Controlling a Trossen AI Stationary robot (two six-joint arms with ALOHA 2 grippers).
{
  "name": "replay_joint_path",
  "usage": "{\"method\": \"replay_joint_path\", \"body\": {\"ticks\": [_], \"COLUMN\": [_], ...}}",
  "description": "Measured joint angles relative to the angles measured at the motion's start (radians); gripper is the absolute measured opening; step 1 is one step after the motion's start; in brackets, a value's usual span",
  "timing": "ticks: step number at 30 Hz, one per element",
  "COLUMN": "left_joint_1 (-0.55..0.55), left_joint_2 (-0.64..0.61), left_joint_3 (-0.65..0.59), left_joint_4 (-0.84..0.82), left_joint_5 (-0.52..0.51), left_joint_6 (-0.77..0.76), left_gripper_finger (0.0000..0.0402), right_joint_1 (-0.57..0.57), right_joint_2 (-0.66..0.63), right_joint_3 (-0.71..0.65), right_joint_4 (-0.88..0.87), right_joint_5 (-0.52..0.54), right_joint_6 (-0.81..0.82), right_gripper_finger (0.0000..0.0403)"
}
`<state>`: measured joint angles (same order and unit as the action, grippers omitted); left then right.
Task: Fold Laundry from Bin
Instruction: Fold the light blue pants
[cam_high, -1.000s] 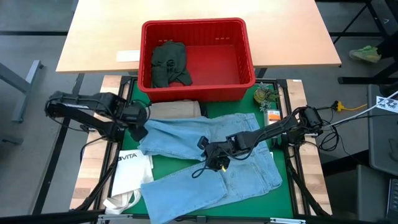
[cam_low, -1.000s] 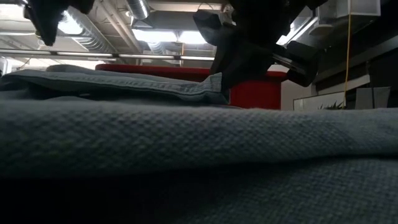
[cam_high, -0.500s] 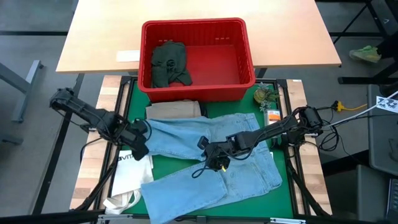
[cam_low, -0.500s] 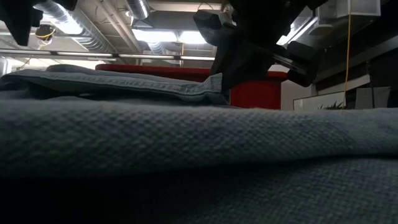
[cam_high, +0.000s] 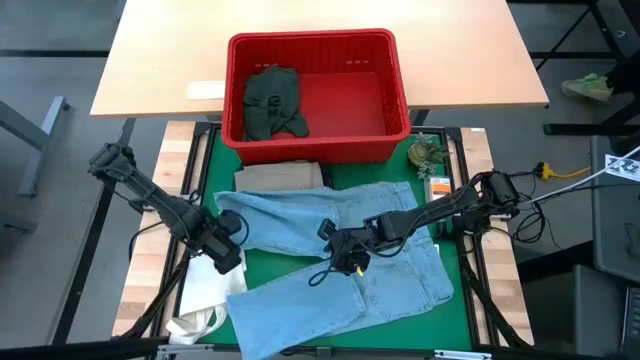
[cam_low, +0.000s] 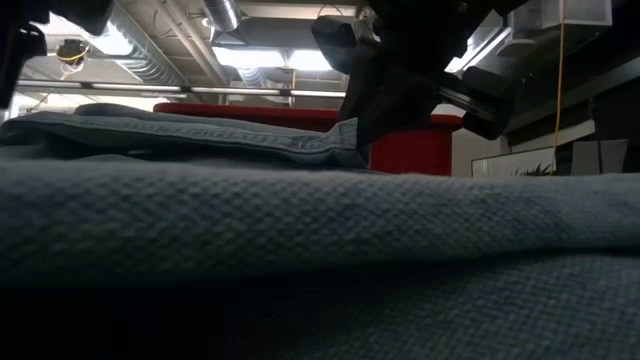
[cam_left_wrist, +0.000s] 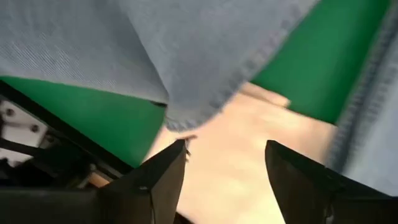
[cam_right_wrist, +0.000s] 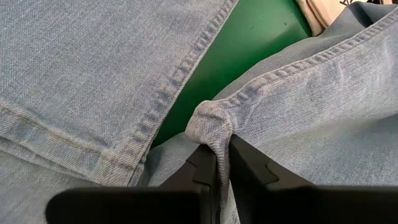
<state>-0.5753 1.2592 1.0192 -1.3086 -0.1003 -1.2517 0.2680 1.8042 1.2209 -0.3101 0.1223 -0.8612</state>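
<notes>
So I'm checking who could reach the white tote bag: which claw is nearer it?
Left. The left claw hangs open right at the white tote bag's upper edge; the right claw is farther off, pinching the light blue jeans mid-table.

Bin (cam_high: 400, 95) at table's (cam_high: 460, 45) near edge, one garment (cam_high: 272, 100) inside, left end. Jeans (cam_high: 400, 270) spread before bin; trousers (cam_high: 282, 177) between them, probably partly underneath. Tote bag (cam_high: 205, 285) left of jeans.

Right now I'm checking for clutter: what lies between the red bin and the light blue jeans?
In the high view, folded khaki trousers lie between the red bin and the light blue jeans.
</notes>
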Motion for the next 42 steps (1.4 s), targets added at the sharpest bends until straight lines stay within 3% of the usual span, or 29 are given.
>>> {"method": "replay_joint_path", "body": {"ticks": [14,17,21,25,31,38,42], "left_joint_1": [-0.009,-0.009,-0.009,-0.008,-0.012,-0.029,-0.03], "left_joint_2": [0.106,0.106,0.106,0.105,0.105,0.105,0.105], "left_joint_3": [-0.095,-0.095,-0.095,-0.095,-0.095,-0.095,-0.095], "left_joint_4": [0.006,0.011,0.013,0.012,0.004,-0.001,-0.002], "left_joint_5": [-0.137,-0.166,-0.167,-0.096,0.072,0.131,0.156], "left_joint_6": [-0.073,-0.076,-0.087,-0.109,-0.111,-0.111,-0.109], "left_gripper_finger": [0.0212,0.0178,0.0098,0.0014,0.0006,0.0005,0.0005], "right_joint_1": [0.0,0.0,0.0,0.0,0.0,0.0,0.0], "right_joint_2": [0.0,0.0,0.0,0.0,0.0,0.0,0.0], "right_joint_3": [0.0,0.0,0.0,0.0,0.0,0.019,0.056], "right_joint_4": [0.0,0.0,0.002,0.003,0.001,-0.029,-0.113], "right_joint_5": [0.0,0.0,0.0,0.001,0.008,0.025,0.025], "right_joint_6": [0.0,0.0,0.0,0.0,0.0,0.062,0.072], "right_gripper_finger": [0.0037,0.0037,0.0037,0.0037,0.0037,0.0039,0.0071]}}
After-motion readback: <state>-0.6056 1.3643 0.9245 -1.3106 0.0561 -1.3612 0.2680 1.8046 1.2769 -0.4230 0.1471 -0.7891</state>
